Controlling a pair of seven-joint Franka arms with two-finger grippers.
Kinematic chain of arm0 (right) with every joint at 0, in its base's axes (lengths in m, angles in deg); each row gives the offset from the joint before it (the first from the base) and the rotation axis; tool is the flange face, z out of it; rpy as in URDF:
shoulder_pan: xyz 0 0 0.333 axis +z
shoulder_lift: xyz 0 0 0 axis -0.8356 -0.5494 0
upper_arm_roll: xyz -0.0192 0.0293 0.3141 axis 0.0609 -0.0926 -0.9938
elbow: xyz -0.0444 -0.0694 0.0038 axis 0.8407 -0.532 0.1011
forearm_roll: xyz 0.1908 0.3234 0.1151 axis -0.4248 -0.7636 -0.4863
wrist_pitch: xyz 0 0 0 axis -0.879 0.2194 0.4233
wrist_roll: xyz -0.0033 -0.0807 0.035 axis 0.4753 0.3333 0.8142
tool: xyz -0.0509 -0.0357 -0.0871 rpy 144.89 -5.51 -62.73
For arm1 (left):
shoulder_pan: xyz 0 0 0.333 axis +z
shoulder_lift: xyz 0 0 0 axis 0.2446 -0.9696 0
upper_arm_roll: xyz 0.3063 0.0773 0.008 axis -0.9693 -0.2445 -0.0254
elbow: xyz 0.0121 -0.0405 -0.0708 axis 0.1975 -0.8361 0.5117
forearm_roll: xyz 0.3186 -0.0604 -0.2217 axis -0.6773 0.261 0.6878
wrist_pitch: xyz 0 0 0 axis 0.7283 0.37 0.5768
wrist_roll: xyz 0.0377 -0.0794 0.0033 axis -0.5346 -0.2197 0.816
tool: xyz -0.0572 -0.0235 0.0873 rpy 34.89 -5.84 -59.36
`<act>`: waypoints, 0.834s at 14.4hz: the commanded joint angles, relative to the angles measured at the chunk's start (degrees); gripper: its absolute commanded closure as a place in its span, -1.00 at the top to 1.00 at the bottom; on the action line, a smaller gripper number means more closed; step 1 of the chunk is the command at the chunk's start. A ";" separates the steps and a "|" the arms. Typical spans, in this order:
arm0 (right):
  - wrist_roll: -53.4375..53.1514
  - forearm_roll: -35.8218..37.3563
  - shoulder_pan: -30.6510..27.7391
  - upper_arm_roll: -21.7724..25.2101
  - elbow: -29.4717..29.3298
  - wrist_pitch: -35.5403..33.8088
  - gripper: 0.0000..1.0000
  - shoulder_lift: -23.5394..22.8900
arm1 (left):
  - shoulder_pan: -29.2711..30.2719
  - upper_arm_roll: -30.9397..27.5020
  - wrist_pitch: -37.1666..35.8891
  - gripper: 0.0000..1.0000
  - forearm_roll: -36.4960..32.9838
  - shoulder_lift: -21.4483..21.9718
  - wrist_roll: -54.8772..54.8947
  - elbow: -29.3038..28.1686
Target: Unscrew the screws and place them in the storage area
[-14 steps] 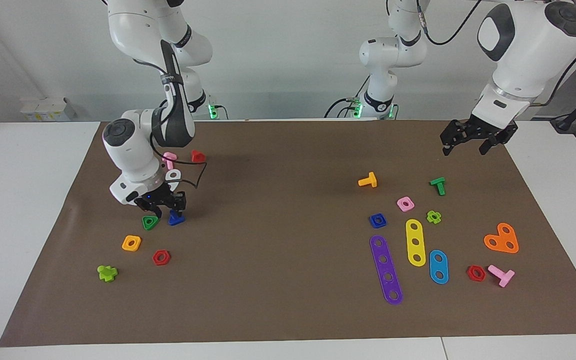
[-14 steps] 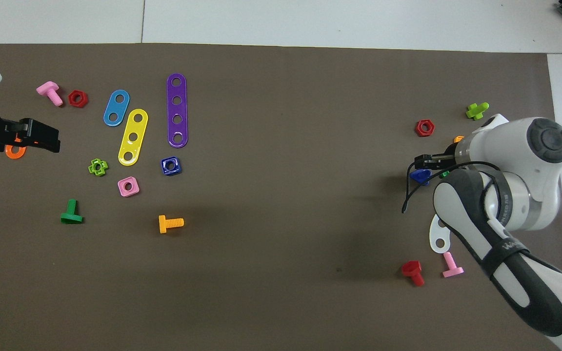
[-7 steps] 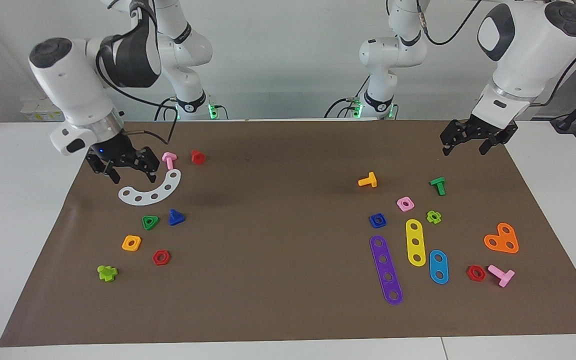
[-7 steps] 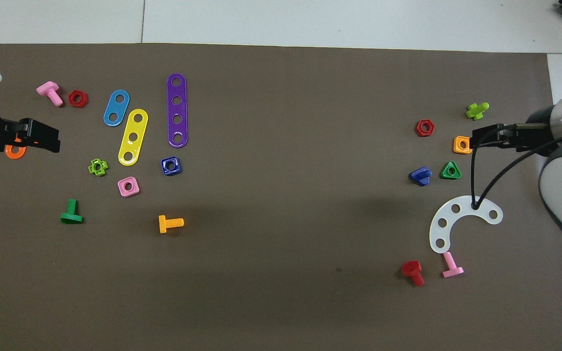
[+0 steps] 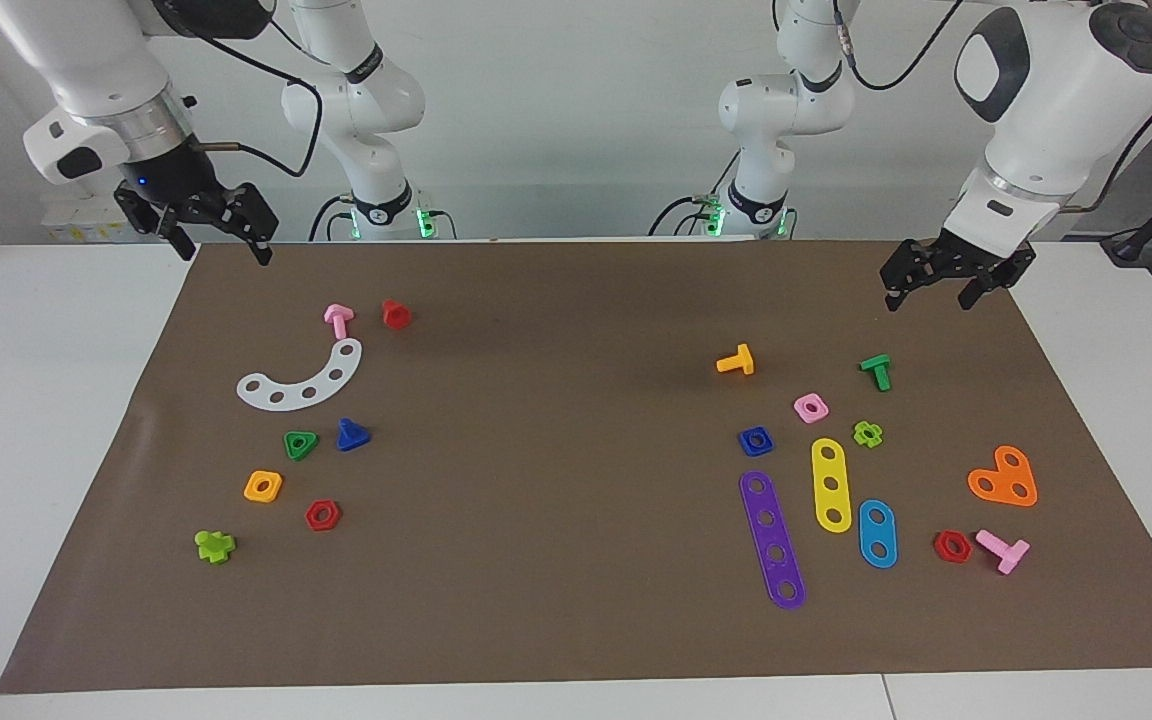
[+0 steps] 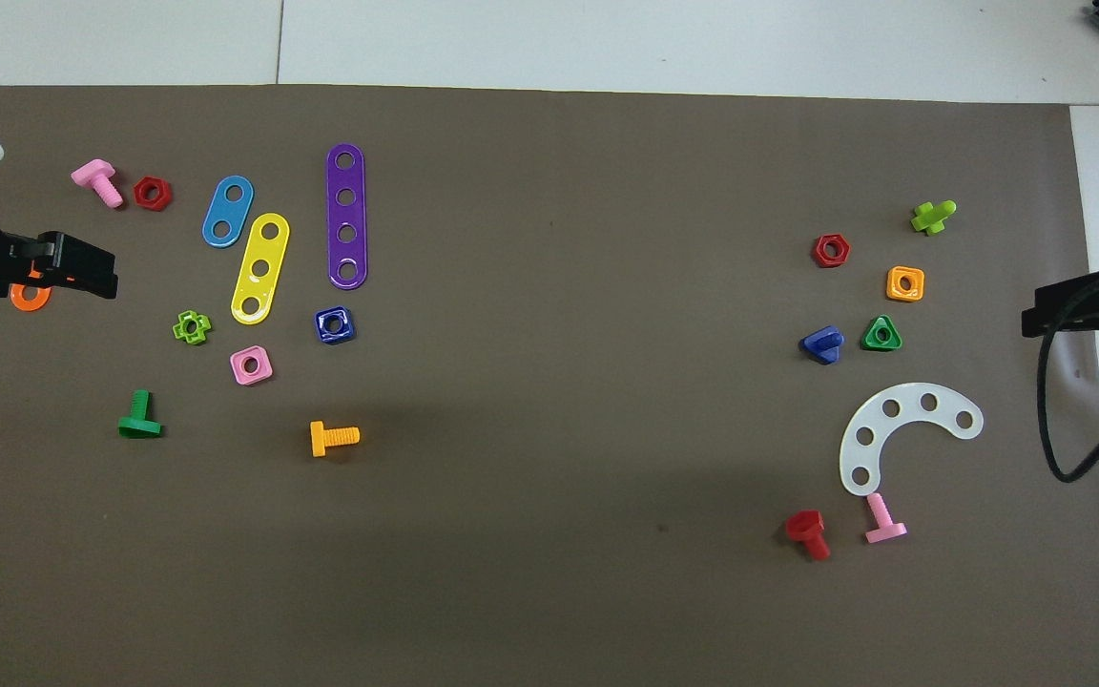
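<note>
The dark-blue screw (image 5: 352, 436) is lying on the brown mat (image 5: 556, 600) just beside the green triangular nut (image 5: 300, 444), toward the right arm's end; the right gripper (image 5: 208, 225) is hanging well apart from it over the mat's edge, fingers spread and empty; the left gripper (image 5: 946, 278) is waiting over the mat's other end, fingers apart, holding nothing.

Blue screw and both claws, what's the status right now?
Right gripper open, raised over the mat's edge. Left gripper open, waiting. Dark-blue screw on the mat beside the green triangular nut. Nothing blocking.
</note>
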 commanded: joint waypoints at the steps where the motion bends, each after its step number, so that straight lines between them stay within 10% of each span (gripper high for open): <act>1: 0.02 0.69 -0.87 -0.94 1.51 1.32 1.00 0.42 | 0.03 -0.06 0.89 1.00 -0.93 2.13 0.24 -2.52; 12: 1.16 3.41 0.53 -1.21 1.24 -0.87 1.00 0.07 | 0.03 -0.06 0.89 1.00 -0.93 2.13 0.15 -2.52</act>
